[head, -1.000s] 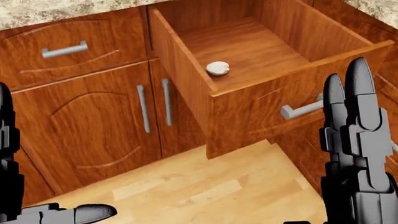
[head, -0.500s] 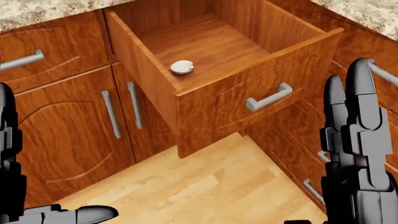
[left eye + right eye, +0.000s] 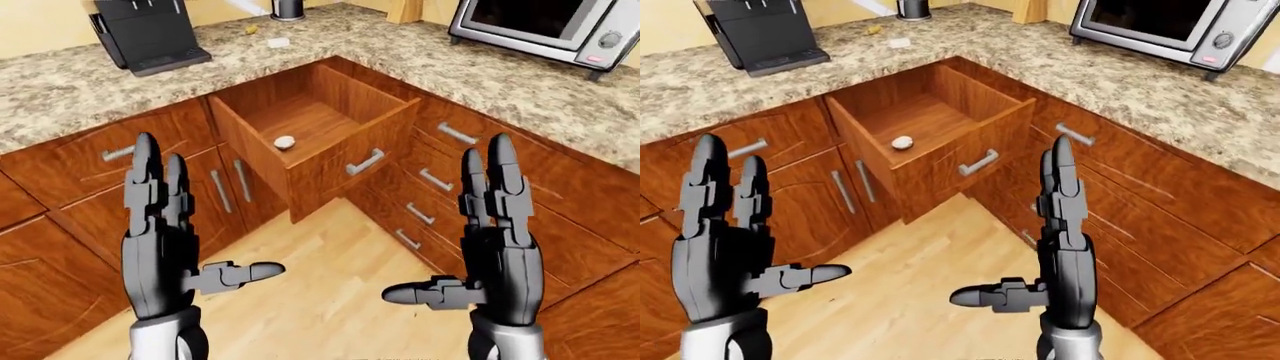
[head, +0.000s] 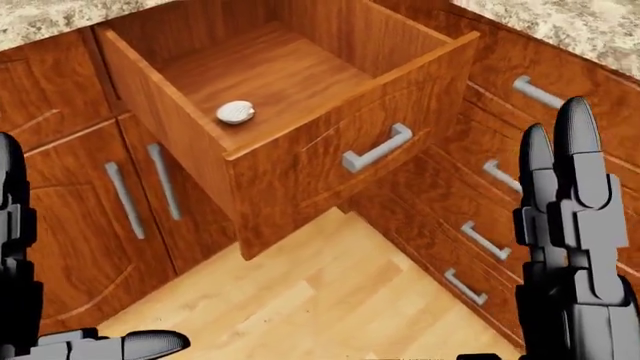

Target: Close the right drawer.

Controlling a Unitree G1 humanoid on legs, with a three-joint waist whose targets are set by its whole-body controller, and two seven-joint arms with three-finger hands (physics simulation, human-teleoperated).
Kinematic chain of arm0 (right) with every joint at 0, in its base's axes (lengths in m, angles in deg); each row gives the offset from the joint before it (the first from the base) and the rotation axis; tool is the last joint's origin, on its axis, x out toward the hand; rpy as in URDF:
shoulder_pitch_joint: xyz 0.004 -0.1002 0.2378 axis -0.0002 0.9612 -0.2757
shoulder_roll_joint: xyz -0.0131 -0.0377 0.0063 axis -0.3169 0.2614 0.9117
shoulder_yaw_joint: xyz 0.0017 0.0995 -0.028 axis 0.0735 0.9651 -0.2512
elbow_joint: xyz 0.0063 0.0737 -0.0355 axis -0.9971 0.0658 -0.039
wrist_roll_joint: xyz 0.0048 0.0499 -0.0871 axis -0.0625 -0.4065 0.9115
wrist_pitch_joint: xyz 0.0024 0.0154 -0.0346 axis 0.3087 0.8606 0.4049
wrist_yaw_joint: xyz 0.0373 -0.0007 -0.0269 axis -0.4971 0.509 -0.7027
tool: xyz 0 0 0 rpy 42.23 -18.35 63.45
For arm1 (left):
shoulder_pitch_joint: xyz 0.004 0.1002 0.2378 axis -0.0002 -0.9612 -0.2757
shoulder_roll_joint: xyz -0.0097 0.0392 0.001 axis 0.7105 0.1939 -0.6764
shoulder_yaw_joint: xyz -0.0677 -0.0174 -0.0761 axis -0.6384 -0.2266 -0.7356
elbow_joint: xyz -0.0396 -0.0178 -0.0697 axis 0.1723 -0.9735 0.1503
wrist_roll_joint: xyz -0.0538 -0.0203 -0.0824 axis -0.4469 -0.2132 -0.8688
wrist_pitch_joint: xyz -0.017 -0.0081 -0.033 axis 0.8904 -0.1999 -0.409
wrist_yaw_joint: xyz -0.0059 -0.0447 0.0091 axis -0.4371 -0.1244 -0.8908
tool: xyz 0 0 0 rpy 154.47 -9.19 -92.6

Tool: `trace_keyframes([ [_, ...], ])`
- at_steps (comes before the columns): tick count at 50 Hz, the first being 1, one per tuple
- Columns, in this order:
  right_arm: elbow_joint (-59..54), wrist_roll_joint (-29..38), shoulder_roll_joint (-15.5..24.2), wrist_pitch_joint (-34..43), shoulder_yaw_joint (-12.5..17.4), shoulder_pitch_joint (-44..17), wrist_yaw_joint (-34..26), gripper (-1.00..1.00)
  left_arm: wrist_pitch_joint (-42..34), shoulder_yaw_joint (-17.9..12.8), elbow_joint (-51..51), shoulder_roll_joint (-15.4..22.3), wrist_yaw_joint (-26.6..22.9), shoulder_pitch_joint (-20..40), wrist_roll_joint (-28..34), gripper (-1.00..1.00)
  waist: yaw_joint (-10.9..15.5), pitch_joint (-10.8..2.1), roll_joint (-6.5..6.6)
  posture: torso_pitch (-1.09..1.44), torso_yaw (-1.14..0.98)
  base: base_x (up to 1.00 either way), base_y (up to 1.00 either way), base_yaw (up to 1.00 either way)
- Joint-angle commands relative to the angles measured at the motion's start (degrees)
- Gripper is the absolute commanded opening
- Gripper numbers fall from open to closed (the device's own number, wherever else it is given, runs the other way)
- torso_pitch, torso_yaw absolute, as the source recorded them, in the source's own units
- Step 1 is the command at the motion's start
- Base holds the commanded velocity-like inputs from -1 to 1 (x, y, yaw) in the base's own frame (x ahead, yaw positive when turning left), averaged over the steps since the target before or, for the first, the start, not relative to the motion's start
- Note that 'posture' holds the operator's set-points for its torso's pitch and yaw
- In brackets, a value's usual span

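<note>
The right drawer (image 4: 330, 157) stands pulled out of the corner cabinet, wood-fronted with a silver bar handle (image 4: 378, 148). A small pale round object (image 4: 235, 112) lies on its floor near the front wall. Both my black hands are raised, palms inward, well short of the drawer. My left hand (image 3: 190, 221) is open with its thumb stretched right. My right hand (image 3: 468, 225) is open too, below and right of the handle in the left-eye view. Neither touches anything.
A stack of drawers with silver handles (image 3: 435, 180) runs along the right. Cabinet doors (image 3: 228, 191) stand left of the open drawer. On the granite counter (image 3: 480, 75) sit a black coffee machine (image 3: 150, 34) and a toaster oven (image 3: 545, 22). Light wood floor (image 3: 320, 285) lies below.
The camera has turned: the whole head view shifts left, the drawer slides toward the left and the right-hand drawer stack comes in. The hands keep their place in the picture.
</note>
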Motion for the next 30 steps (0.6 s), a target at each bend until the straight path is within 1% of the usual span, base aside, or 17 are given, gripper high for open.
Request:
trace_keyframes([
  [1,1.97,-0.16,0.16,-1.52,0.25,-0.50,0.29,1.00,1.63,0.31,1.97,-0.03,-0.23,0.60,0.01,1.00,-0.06,-0.36,0.23,0.00,0.00,0.00,0.00,-0.23],
  [3,1.96,-0.22,0.18,-1.53,0.30,-0.50,0.27,1.00,1.76,0.36,1.87,-0.05,-0.25,0.56,0.03,1.00,0.01,-0.41,-1.34,0.00,0.00,0.00,0.00,-0.24],
  [6,1.93,-0.25,0.19,-1.61,0.25,-0.49,0.18,1.00,1.79,0.43,1.70,-0.02,-0.26,0.64,0.10,1.00,-0.35,-1.06,-5.14,0.00,0.00,0.00,0.00,-0.23],
  [7,1.93,-0.19,0.20,-1.62,0.22,-0.50,0.16,1.00,1.69,0.32,1.69,0.00,-0.25,0.75,0.02,1.00,-0.95,-0.82,-2.89,0.00,0.00,0.00,0.00,-0.23],
  [8,1.91,-0.20,0.19,-1.58,0.23,-0.51,0.17,1.00,1.62,0.25,1.72,0.02,-0.25,0.80,-0.04,1.00,-0.60,-0.81,-3.55,0.00,0.00,0.00,0.00,-0.23],
  [9,1.86,-0.17,0.19,-1.61,0.23,-0.51,0.17,1.00,1.63,0.26,1.75,0.01,-0.24,0.77,-0.03,1.00,-1.00,-0.76,-3.28,0.00,0.00,0.00,0.00,-0.23],
  [11,1.86,-0.13,0.17,-1.62,0.21,-0.50,0.19,1.00,1.55,0.25,1.82,0.01,-0.23,0.80,-0.03,1.00,-1.00,-0.85,-2.37,0.00,0.00,0.00,0.00,-0.23],
  [16,1.97,-0.22,0.17,-1.56,0.27,-0.44,0.19,1.00,1.45,0.21,1.93,0.01,-0.23,0.83,-0.11,1.00,-0.55,0.38,0.47,0.00,0.00,0.00,0.00,-0.23],
  [17,1.97,-0.19,0.17,-1.58,0.24,-0.44,0.17,1.00,1.44,0.21,1.98,0.01,-0.23,0.82,-0.08,1.00,-0.54,0.34,1.49,0.00,0.00,0.00,0.00,-0.23],
  [18,1.98,-0.27,0.16,-1.59,0.25,-0.42,0.18,1.00,1.43,0.20,1.99,0.01,-0.22,0.84,-0.08,1.00,-0.50,-0.01,2.92,0.00,0.00,0.00,0.00,-0.23],
  [19,1.99,-0.24,0.18,-1.59,0.27,-0.42,0.18,1.00,1.45,0.22,2.00,0.00,-0.22,0.81,-0.06,1.00,-0.32,-0.85,5.04,0.00,0.00,0.00,0.00,-0.23],
  [20,1.91,-0.28,0.17,-1.59,0.26,-0.42,0.17,1.00,1.48,0.26,1.96,-0.01,-0.22,0.79,-0.01,1.00,0.27,-0.33,2.62,0.00,0.00,0.00,0.00,-0.23],
  [21,2.02,-0.23,0.18,-1.61,0.23,-0.40,0.15,1.00,1.40,0.25,2.12,0.00,-0.21,0.78,-0.03,1.00,0.10,0.09,2.93,0.00,0.00,0.00,0.00,-0.23],
  [22,2.04,-0.31,0.19,-1.53,0.29,-0.42,0.14,1.00,1.39,0.23,2.09,0.00,-0.22,0.79,-0.06,1.00,0.00,0.01,2.95,0.00,0.00,0.00,0.00,-0.23],
  [24,2.06,-0.29,0.18,-1.54,0.26,-0.40,0.12,1.00,1.34,0.28,2.24,-0.02,-0.22,0.72,-0.04,1.00,-0.13,-0.64,2.17,0.00,0.00,0.00,0.00,-0.23],
  [28,2.11,-0.33,0.18,-1.49,0.28,-0.44,0.09,1.00,1.33,0.27,2.29,-0.03,-0.24,0.67,-0.08,1.00,-0.10,-0.27,0.06,0.00,0.00,0.00,0.00,-0.23],
  [30,2.03,-0.33,0.17,-1.50,0.26,-0.47,0.08,1.00,1.33,0.25,2.29,-0.03,-0.26,0.66,-0.12,1.00,-0.06,-0.28,-1.55,0.00,0.00,0.00,0.00,-0.23],
])
